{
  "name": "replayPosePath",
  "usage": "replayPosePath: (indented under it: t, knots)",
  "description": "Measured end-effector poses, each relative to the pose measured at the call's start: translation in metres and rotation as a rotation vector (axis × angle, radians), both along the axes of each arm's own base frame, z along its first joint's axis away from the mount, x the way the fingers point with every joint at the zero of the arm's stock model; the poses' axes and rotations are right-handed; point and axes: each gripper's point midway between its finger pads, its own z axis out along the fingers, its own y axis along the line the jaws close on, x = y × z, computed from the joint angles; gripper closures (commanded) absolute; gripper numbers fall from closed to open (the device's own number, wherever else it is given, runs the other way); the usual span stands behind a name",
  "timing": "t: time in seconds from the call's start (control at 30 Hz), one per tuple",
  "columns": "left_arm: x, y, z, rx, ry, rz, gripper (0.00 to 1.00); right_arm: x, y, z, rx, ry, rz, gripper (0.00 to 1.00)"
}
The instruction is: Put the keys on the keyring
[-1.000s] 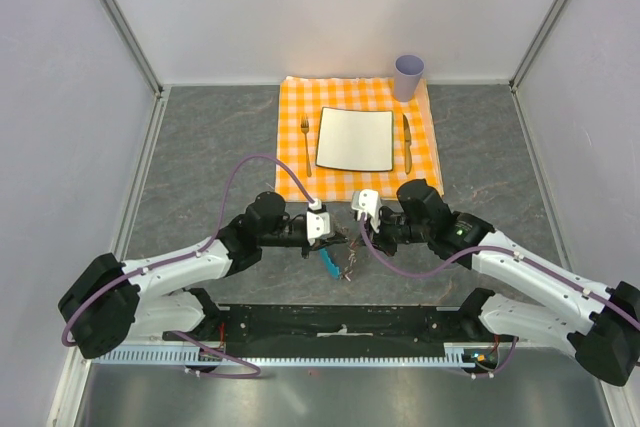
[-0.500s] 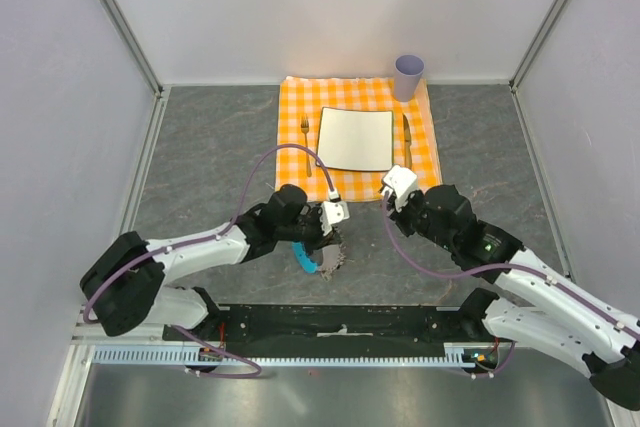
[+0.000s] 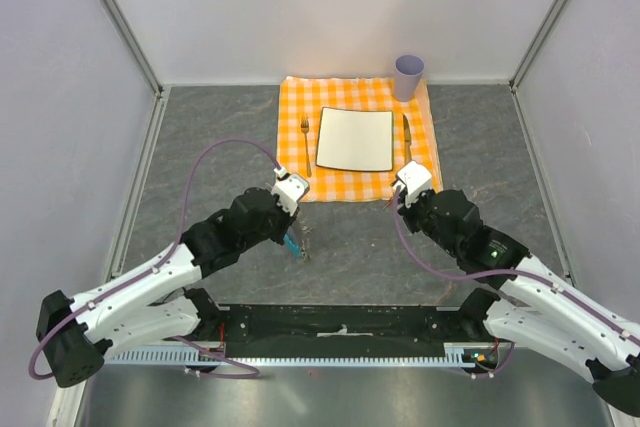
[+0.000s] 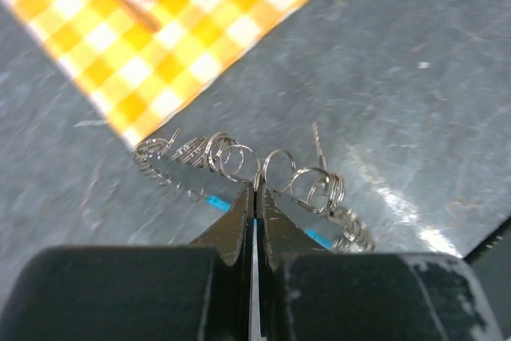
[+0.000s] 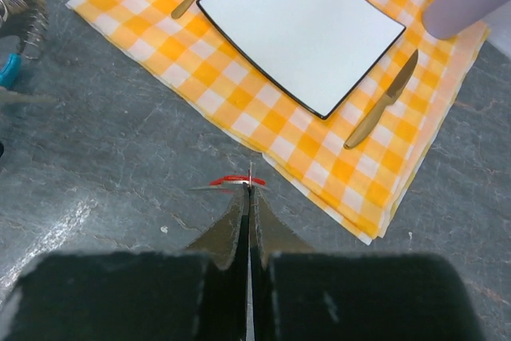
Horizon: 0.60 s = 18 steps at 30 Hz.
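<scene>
My left gripper (image 4: 255, 186) is shut on the keyring (image 4: 237, 157), a string of silvery wire loops with a blue tab (image 4: 214, 201) showing under the fingers. From above, the keyring (image 3: 299, 245) hangs at the left gripper (image 3: 294, 233) over the grey table, just in front of the cloth's left corner. My right gripper (image 5: 249, 189) is shut on the key (image 5: 230, 180), a tiny one with a red head seen edge-on. From above, the right gripper (image 3: 392, 205) holds it near the cloth's front right corner, well apart from the keyring (image 5: 21, 7).
An orange checked cloth (image 3: 292, 162) lies at the back middle with a white square plate (image 3: 355, 139), a fork (image 3: 306, 145), a knife (image 3: 407, 142) and a purple cup (image 3: 408, 76). White walls enclose the table on three sides.
The two grippers were together near the table's front middle. The left has since drawn left with the keyring, and the right has drawn right and back with the key.
</scene>
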Motion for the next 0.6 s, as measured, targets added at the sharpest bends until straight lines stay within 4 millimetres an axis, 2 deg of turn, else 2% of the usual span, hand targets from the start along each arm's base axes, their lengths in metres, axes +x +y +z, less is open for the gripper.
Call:
replayPosePath:
  t: [0.17, 0.27, 0.33, 0.43, 0.5, 0.6]
  knots:
    - [0.012, 0.034, 0.017, 0.114, -0.004, 0.173, 0.98, -0.002, -0.004, 0.012, 0.039, -0.034, -0.012, 1.0]
    - [0.018, 0.033, 0.022, 0.167, 0.008, 0.188, 0.98, -0.001, -0.003, 0.011, 0.041, -0.03, -0.013, 1.0]
    - [0.023, 0.02, 0.01, 0.229, 0.046, 0.141, 0.98, -0.001, -0.003, 0.01, 0.041, -0.026, -0.014, 1.0]
    - [0.024, -0.015, -0.025, 0.316, 0.138, -0.003, 0.98, -0.002, -0.004, 0.008, 0.041, -0.026, -0.017, 1.0]
    - [0.014, -0.039, -0.05, 0.36, 0.204, -0.126, 0.98, -0.002, -0.005, 0.009, 0.046, -0.03, -0.022, 1.0]
    - [-0.01, -0.06, -0.083, 0.391, 0.307, -0.3, 0.98, -0.003, -0.007, 0.012, 0.055, -0.041, -0.028, 1.0]
